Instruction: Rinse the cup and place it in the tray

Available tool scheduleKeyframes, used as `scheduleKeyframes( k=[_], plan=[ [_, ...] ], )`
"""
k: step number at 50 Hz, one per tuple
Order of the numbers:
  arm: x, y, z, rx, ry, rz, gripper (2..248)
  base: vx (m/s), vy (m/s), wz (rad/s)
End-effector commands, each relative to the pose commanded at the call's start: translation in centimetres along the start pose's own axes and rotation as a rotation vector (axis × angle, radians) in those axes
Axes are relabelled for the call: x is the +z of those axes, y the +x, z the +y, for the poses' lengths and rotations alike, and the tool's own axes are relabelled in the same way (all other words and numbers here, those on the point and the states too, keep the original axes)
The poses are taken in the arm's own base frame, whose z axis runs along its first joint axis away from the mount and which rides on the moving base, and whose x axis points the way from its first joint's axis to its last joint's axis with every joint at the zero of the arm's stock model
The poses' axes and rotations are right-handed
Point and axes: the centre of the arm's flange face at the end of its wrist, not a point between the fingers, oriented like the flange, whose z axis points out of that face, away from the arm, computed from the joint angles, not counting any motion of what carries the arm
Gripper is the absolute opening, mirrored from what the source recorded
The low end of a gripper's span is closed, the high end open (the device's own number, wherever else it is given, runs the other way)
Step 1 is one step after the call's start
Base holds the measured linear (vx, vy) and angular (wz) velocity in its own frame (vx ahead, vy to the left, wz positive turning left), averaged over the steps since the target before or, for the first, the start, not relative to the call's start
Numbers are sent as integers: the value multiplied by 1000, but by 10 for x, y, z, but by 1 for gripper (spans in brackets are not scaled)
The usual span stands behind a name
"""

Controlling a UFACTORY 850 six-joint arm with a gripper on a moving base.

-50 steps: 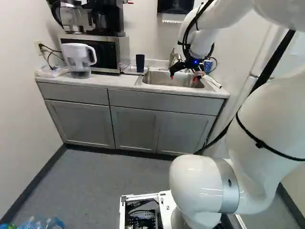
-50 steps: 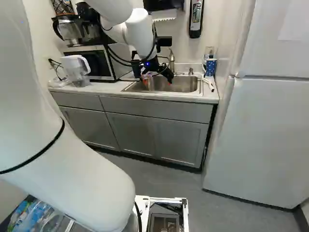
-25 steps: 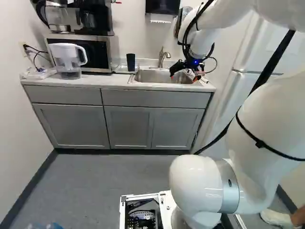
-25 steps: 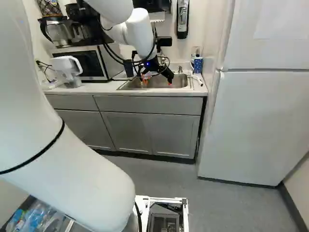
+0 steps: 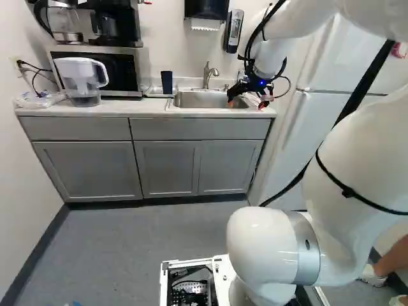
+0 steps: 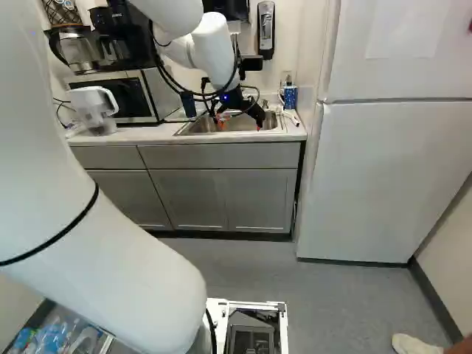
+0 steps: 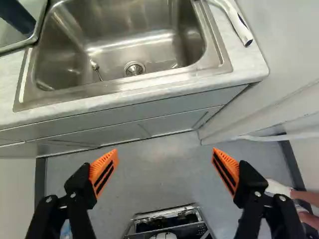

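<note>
In the left base view, shows a dark navy cup (image 5: pixel 167 83) upright in the shallow tray (image 5: pixel 155 95), just beside the sink (image 5: pixel 210 100). Looks plain and smooth from here, slim, straight-sided, slightly wider towards the top. Cannot tell from this distance whether wet or dry. Has the microwave (image 5: pixel 102 71) to one side and the faucet (image 5: pixel 208 75) to the other, all along the same worktop (image 5: pixel 95 113). Places the tool (image 5: pixel 246 102) over the far end of the sink from the cup, well apart from it, with fingers angled downwards.

In the right base view, shows the same cup behind the sink's near corner, close to black cables of the arm (image 6: pixel 212 51), again as a dark blue upright shape. Too small to make out any finer detail on its side. Also shows a blue patterned mug (image 6: pixel 290 96) on the worktop, past the opposite end of the sink.

In the wrist view, shows the tool released, with orange pads (image 7: pixel 103 172) spread wide apart. Looks onto the steel basin ahead, with a spoon (image 7: pixel 98 69) near the drain (image 7: pixel 134 68). Catches only part of the cup, deep blue-black and rounded, within the tray's metallic rim beyond the basin's side.
</note>
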Motion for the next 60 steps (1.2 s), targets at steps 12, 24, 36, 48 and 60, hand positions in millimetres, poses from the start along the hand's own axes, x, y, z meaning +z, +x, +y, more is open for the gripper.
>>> scheduleKeyframes(
  k=[12, 24, 36, 48, 60],
  plan=[
    [0, 0, 0, 0, 0, 0, 247, 2, -2, -1],
    [0, 0, 0, 0, 0, 0, 247, 0, 0, 0],
    [1, -1, 0, -1, 0, 3, 247, 0, 0, 0],
    [4, -5, -2, -3, -1, 13, 247, 0, 0, 0],
    [10, -12, -4, -7, -2, 31, 247, 0, 0, 0]
  ],
)
